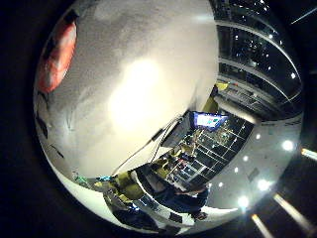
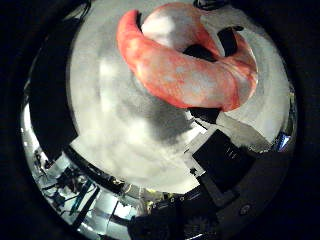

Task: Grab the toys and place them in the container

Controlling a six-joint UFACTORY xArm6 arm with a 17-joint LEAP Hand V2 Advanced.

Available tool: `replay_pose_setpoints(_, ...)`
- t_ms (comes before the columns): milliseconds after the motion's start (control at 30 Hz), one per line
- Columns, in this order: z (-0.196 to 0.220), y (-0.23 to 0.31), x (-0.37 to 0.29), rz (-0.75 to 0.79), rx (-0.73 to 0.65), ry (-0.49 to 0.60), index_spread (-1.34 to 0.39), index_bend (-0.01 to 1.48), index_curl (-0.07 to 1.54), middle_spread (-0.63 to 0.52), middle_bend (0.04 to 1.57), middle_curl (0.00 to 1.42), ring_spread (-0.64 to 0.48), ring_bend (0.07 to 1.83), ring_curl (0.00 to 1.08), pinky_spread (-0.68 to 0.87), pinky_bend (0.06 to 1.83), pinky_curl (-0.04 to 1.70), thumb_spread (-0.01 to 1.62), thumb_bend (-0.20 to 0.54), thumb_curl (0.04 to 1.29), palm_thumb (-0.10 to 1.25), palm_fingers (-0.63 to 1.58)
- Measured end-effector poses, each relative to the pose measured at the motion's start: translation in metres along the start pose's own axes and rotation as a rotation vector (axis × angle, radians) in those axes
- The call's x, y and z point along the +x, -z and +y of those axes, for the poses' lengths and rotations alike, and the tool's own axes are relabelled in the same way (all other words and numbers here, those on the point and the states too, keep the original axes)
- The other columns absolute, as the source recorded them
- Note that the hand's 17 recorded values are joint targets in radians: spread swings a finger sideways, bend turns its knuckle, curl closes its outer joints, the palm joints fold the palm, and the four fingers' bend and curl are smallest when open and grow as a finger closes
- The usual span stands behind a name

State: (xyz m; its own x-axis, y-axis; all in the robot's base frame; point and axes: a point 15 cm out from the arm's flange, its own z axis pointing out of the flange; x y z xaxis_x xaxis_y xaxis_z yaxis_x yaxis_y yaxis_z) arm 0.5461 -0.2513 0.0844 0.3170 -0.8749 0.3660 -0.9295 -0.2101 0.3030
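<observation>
You had the orange toy point(image 2: 185, 75) close under the palm on the white table point(image 2: 125, 140), the hand's point(image 2: 220, 160) grasp unreadable, so a blind lift risked dropping it.

Orange-red curved toy point(image 2: 185, 75) (mottled, crescent-shaped) close to the palm, above white tabletop point(image 2: 125, 130)

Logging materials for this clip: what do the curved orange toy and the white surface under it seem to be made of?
Orange toy: probably soft plush or foam, matte with mottled pink-orange patches and rounded, squashy edges. White surface: looks like a matte, slightly grainy tabletop, showing only a diffuse glow; its material is unclear.
</observation>
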Motion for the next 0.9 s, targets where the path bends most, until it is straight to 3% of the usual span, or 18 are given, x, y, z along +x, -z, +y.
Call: replay_pose_setpoints(900, 0.099, 0.147, 0.010, 0.073, 0.130, -0.073, -0.40, 1.22, 0.62, -0.35, 0.57, 0.44, -0.09, 0.17, 0.10, 0.32, 0.19, 0.19, 0.87, -0.022, 0.48, 1.04, 0.47)
